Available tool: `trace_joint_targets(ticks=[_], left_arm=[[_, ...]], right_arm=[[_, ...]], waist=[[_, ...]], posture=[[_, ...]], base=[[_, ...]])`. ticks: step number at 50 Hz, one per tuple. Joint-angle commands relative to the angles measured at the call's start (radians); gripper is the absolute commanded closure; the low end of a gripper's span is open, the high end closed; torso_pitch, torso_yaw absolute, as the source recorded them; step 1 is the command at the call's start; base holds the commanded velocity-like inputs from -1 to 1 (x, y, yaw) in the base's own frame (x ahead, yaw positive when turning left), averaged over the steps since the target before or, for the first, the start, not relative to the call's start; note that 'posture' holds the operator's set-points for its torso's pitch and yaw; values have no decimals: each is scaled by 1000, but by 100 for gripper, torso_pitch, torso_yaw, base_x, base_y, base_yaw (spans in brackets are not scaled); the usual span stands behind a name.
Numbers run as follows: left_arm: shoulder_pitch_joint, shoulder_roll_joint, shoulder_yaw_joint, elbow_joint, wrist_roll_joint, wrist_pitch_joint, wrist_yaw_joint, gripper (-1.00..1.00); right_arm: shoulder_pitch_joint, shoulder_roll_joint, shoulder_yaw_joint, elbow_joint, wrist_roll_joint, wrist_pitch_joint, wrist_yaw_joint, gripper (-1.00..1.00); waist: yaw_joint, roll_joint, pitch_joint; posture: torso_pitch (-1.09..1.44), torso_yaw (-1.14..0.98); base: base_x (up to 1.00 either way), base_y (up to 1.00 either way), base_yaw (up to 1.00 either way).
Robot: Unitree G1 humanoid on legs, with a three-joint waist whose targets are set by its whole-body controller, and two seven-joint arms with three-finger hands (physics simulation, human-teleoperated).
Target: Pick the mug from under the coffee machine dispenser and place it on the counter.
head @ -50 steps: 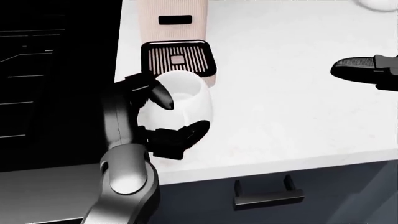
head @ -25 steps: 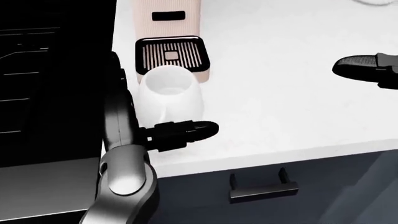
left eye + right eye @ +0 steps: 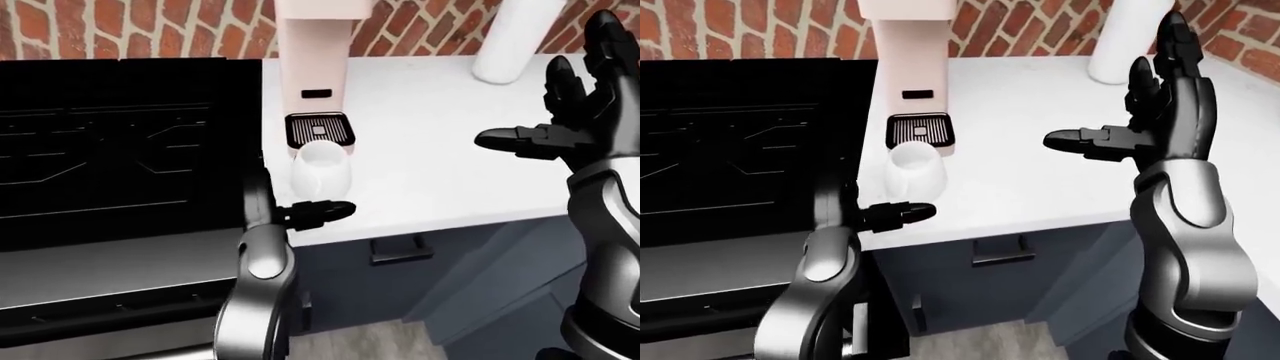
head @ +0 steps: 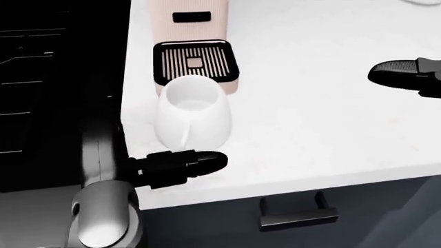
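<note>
White mug (image 4: 191, 111) on counter (image 4: 324, 119), left hand (image 4: 180, 166) beside

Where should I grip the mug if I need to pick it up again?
Take the mug around its rounded body, coming from the view's left with the left hand. It stands upright and open-topped on the counter, just off the drip tray, which blocks the upper side.

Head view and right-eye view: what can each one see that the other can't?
Only the head view looks down into the white mug and shows the drip grate's bars clearly. Only the right-eye view shows the brick wall, the whole right hand with fingers spread, and the floor. Both show the mug on the white counter by the coffee machine, with the left hand beside it.
</note>
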Motion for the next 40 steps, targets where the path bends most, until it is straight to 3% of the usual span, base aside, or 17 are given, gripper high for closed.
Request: trace_joint_targets(ticks=[1,6,9,17,20,24,29,35,40], left_arm=[[-32,-1,-20,-92,25,53,-33,-100],[-67,18,-26,-236,45,211,-100,-100],[-113,40,12,-296,46,283,-143,-100],[-319,169,250,-386,-34,447,-285,-100],[-418,259,364,-401,-89,487,-367,-100],[-462,357,507,-351,-152,440,-430,-100],[-495,438,626,-306,-286,368,-450,-100],[-484,560,719,-197,-485,242,-390,-100],[-405,680,726,-128,-656,61,-296,-100]], right_arm=[[-26,-17,-12,-26,-2,-27,-1,-100],[-26,-16,-11,-26,-4,-27,-3,-100],[-27,-17,-13,-27,-3,-24,-2,-100],[-27,-19,-15,-24,-4,-26,-1,-100],[-26,-21,-17,-25,-2,-25,-1,-100],[-30,-26,-20,-25,2,-22,-3,-100],[-32,-34,-26,-23,7,-20,-3,-100],[-36,-47,-34,-27,17,-12,-8,-100],[-43,-58,-40,-27,27,-7,-10,-100]], waist=[[0,-4,-24],[3,-4,-19],[4,-4,-18],[6,0,-9],[6,2,-4],[7,6,3],[7,11,5],[6,17,7],[2,25,6]], posture=[[0,0],[0,0],[0,0],[0,0],[0,0],[0,0],[0,0],[0,0],[0,0]], base=[[0,0,0],[0,0,0],[0,0,0],[0,0,0],[0,0,0],[0,0,0],[0,0,0],[0,0,0],[0,0,0]])
